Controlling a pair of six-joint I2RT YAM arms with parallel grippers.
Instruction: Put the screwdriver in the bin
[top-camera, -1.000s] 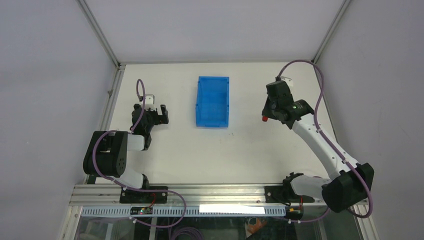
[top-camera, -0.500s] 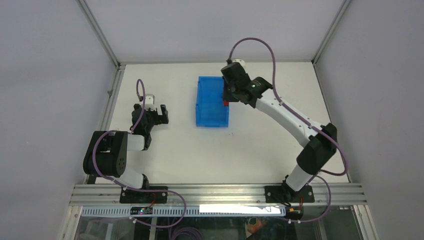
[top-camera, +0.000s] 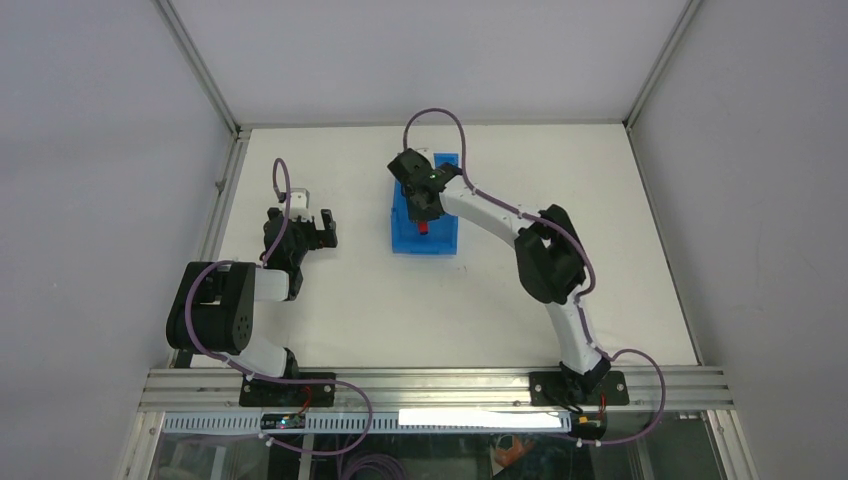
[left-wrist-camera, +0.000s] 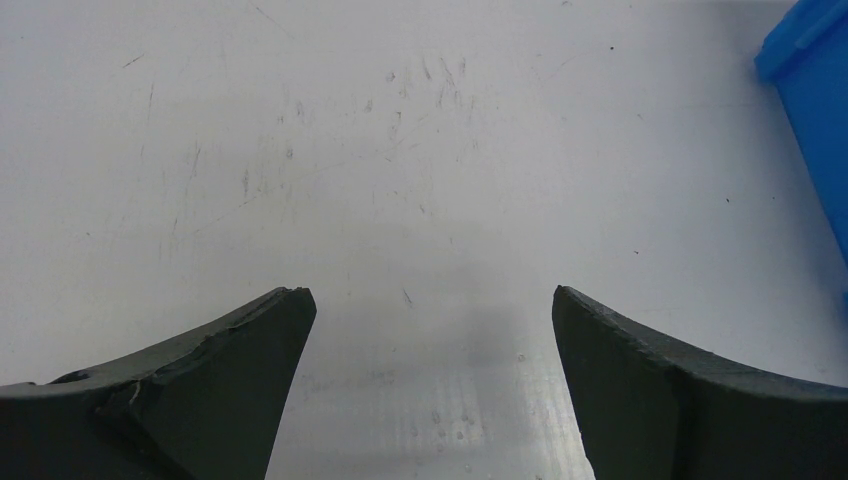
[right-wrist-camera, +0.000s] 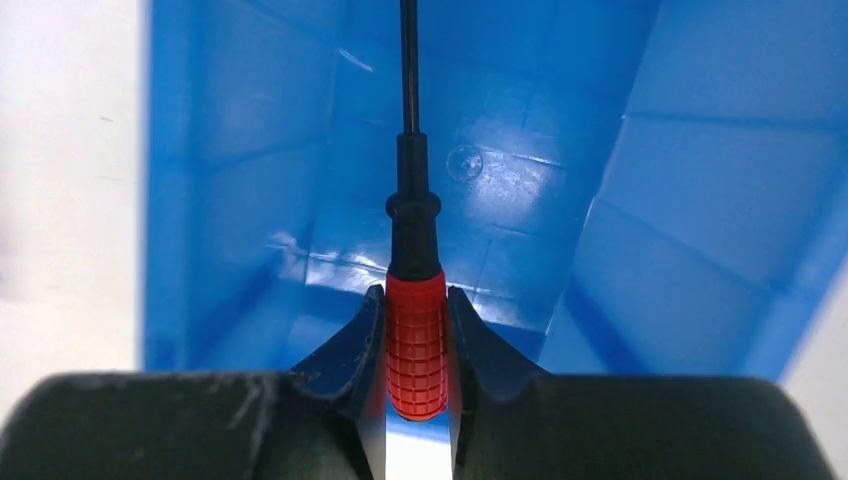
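Note:
The translucent blue bin stands at the back middle of the table. My right gripper hangs over its inside, shut on the screwdriver's red handle. In the right wrist view the dark shaft points away into the bin, whose floor and walls fill the picture, and the right gripper presses the handle from both sides. From above, a bit of the red screwdriver handle shows below the wrist. My left gripper rests open low over the table, left of the bin. The left gripper holds nothing.
A corner of the bin shows at the right edge of the left wrist view. Metal frame rails run along the left side and the back of the white table. Grey walls stand beyond them.
My right arm has swung left from the table's right side to over the bin, carrying the screwdriver. The left arm has not moved.

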